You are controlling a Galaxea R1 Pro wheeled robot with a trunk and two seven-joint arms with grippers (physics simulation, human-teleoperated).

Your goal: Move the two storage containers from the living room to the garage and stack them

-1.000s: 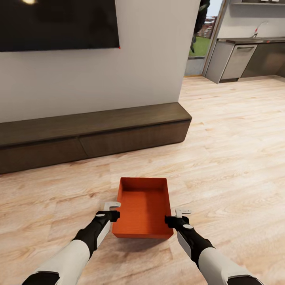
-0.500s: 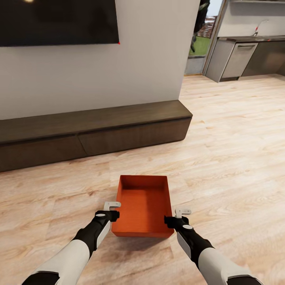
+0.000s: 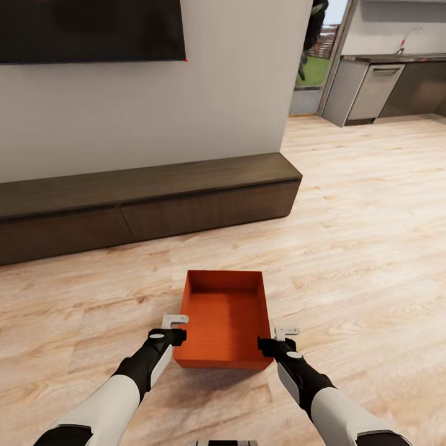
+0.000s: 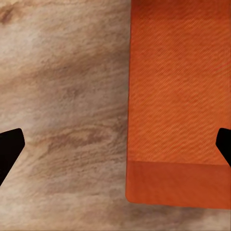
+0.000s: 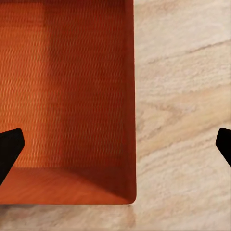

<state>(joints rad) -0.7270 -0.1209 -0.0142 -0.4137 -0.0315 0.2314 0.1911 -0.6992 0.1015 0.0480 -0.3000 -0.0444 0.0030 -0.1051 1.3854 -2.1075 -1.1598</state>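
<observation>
An orange storage container (image 3: 224,317) sits between the wide-open, empty left gripper (image 3: 175,329) and right gripper (image 3: 277,340); a dark bench (image 3: 148,204) lies beyond.

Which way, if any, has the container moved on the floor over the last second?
No. The container has crept up the head view together with the bench, so the camera shifted; the gap between them looks unchanged.

The head view tips slightly downward: the TV (image 3: 91,30) and the long dark bench (image 3: 148,207) sit higher in the frame than a second ago. The orange container (image 3: 224,319) edges upward toward the centre, seemingly a little farther ahead of both hands.
</observation>
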